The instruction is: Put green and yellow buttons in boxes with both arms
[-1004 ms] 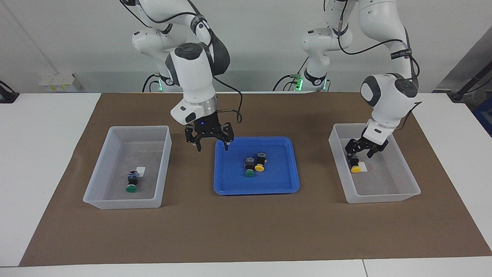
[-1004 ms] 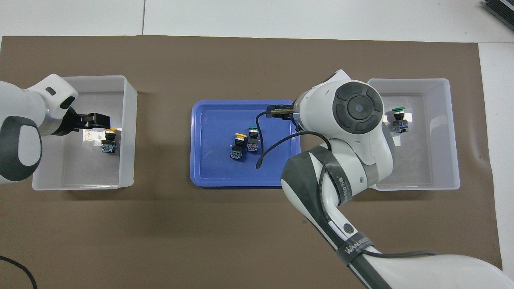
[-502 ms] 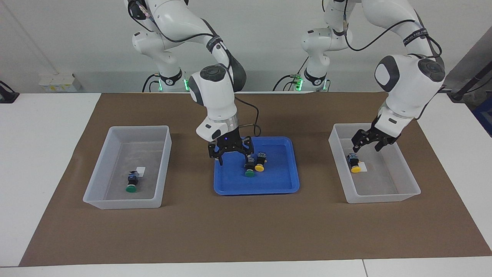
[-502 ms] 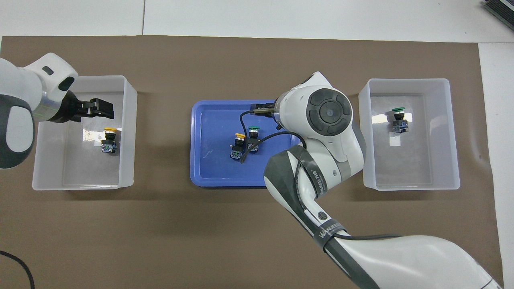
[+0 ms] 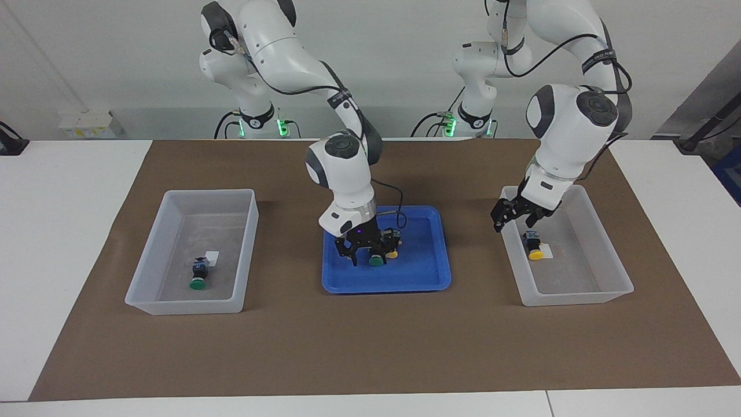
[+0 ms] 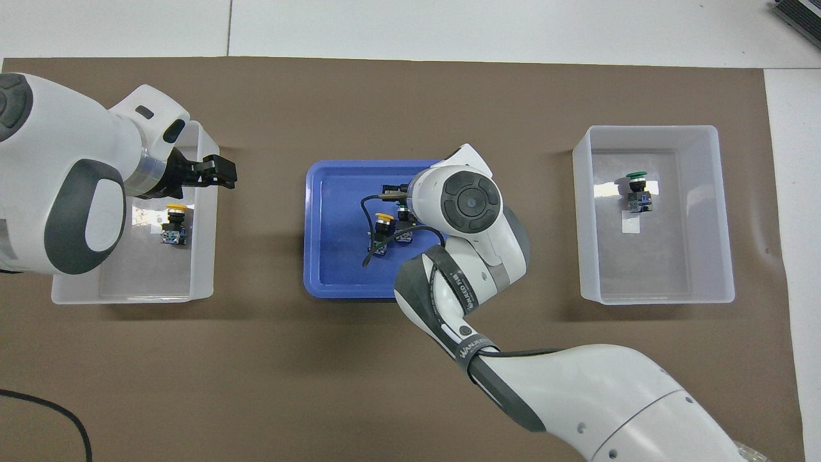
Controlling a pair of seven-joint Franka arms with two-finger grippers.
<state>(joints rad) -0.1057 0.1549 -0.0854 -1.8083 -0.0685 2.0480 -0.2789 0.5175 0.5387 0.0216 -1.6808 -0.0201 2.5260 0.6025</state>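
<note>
green buttons [image 5: 376,260] — 2, yellow buttons [image 5: 536,253] — 2, boxes [image 5: 145,301] — 2.

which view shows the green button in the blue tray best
The facing view: the green button shows its cap in the blue tray, with the right gripper low around it. In the overhead view the right gripper hides part of its cap; most of its body shows.

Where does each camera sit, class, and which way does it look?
Facing view: high across the table, looking at both robots' fronts; whole arms and bases show, the right pincer down in the blue tray.
Overhead view: above the robots' end, looking steeply down; forearms enter from the left and from below, the left pincer at a box's rim.
Shared: tray, both boxes, four buttons.
</note>
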